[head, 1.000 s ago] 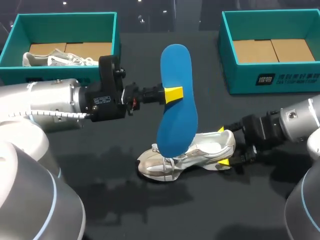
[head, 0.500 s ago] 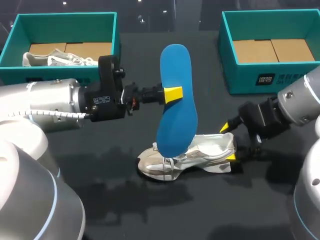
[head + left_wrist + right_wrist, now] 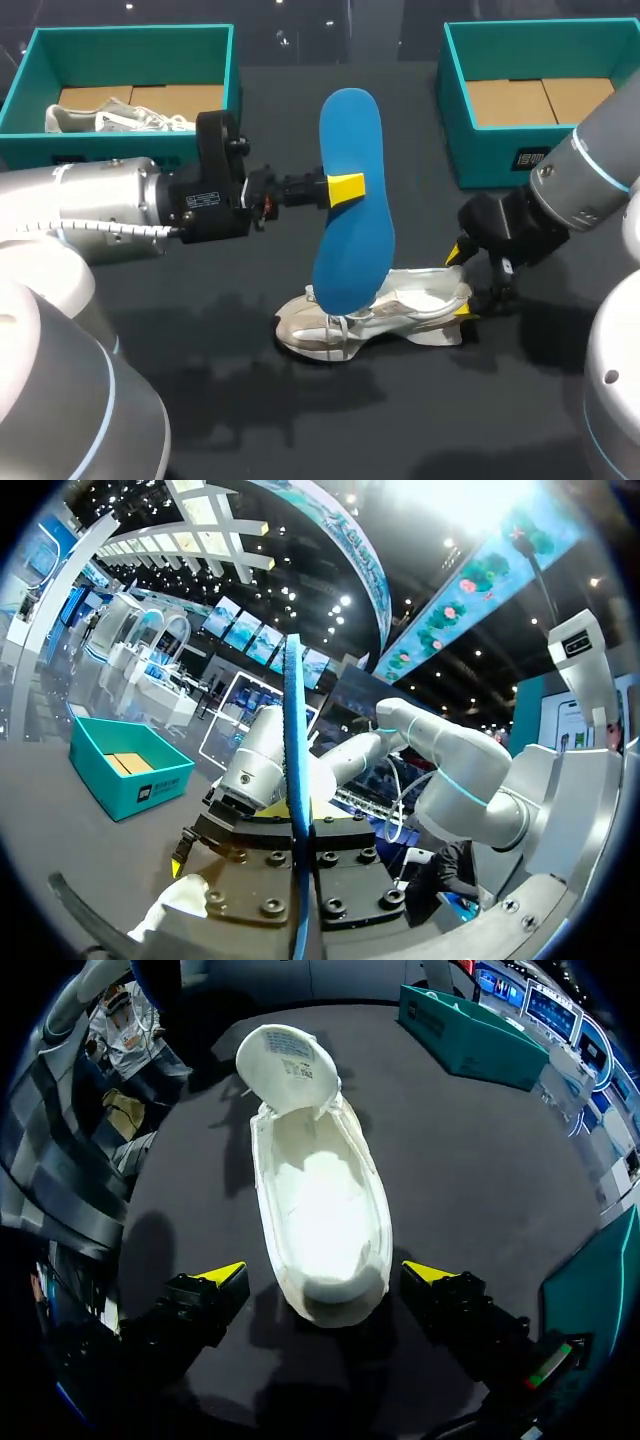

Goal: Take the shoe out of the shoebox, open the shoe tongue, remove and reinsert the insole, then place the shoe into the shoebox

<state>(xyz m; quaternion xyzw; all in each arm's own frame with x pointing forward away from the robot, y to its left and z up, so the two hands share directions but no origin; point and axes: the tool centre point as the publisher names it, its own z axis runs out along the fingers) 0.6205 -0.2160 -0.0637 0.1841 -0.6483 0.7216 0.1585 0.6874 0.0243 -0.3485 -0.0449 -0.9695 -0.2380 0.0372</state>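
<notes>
Bright blue insole (image 3: 355, 240) in my left claw (image 3: 347, 187); white and silver shoe (image 3: 420, 298) between the yellow tips of my right claw (image 3: 460, 281); black table (image 3: 250, 420) beneath.

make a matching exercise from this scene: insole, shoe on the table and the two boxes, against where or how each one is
Things
1 insole
2 shoe on the table
3 left box
4 right box

States
a holds a second shoe
b upright, clamped in the left claw
c only its cardboard floor shows inside
d heel inside the open right claw

Pairs: 1-b, 2-d, 3-a, 4-c
</notes>
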